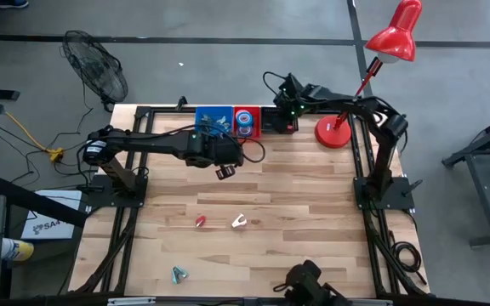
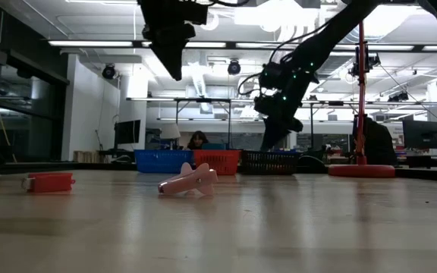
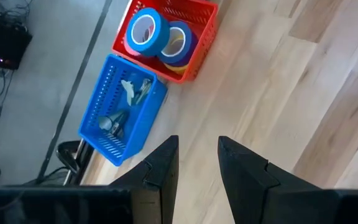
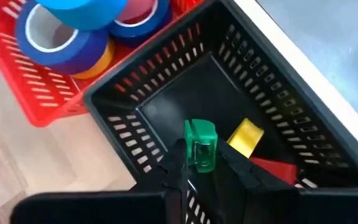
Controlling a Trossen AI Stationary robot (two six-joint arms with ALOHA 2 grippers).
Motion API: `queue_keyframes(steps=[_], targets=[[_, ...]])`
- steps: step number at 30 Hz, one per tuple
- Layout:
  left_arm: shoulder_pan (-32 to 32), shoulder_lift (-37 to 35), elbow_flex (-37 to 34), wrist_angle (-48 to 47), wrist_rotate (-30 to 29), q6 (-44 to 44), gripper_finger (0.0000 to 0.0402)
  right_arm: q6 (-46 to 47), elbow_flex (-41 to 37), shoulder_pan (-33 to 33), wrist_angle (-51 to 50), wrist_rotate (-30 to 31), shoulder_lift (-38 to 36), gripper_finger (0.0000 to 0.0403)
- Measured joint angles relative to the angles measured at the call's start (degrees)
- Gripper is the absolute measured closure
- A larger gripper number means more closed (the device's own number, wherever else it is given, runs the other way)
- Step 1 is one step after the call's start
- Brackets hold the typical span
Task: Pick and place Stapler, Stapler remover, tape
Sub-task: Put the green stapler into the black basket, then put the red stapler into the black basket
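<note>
Pale wooden planks make up the table (image 1: pixel 296 195), framed by dark rails. Off its far left corner a black fan (image 1: pixel 97 66) stands on the grey floor. On the boards near the front left lies a small bluish staple remover (image 1: pixel 179 274); farther in, toward the middle, a red stapler (image 1: pixel 201 222) and just right of it a white staple remover (image 1: pixel 239 222) lie apart from each other, with open table between them and the baskets at the far edge. At the far right a red desk lamp (image 1: pixel 333 134) stands on its round base.

Along the far edge sit three baskets in a row. The blue basket (image 3: pixel 104 134) holds a few small light and bluish staple removers. Beside it the red basket (image 3: pixel 199 37) holds the tape (image 3: pixel 146 32): blue rolls stacked over yellow and pink ones. The black basket (image 4: pixel 278 124) on the right holds a yellow stapler (image 4: pixel 246 137) and a red one partly hidden.

The left gripper (image 3: pixel 197 163) hovers above the table just in front of the blue and red baskets, fingers slightly parted and empty. The right gripper (image 4: pixel 201 163) hangs over the black basket, clamped on a green stapler (image 4: pixel 201 144).
</note>
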Motion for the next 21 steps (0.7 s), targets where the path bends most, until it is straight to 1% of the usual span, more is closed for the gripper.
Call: queue_keyframes(steps=[3, 7, 9, 14, 21], targets=[[0.0, 0.0, -1.52, -0.31, 0.62, -1.06, 0.0293, 1.73, 0.0, 0.0, 0.23, 0.97, 0.84, 0.0358], [0.0, 0.0, -3.68, 0.07, 3.2, -1.98, 0.0293, 2.22, 0.0, 0.0, 0.28, 1.17, 1.08, 0.0319], [0.0, 0.0, -4.69, 0.7, 4.13, -3.0, 0.0293, 2.28, 0.0, 0.0, 0.38, 1.14, 1.08, 0.0308], [0.0, 0.0, -6.54, 0.89, 6.28, -5.92, 0.0293, 2.28, 0.0, 0.02, 0.31, 0.76, 1.08, 0.0302], [0.0, 0.0, -6.91, -1.06, 9.42, -7.45, 0.0293, 2.4, 0.0, 0.02, -1.65, 0.8, 0.71, 0.0292]])
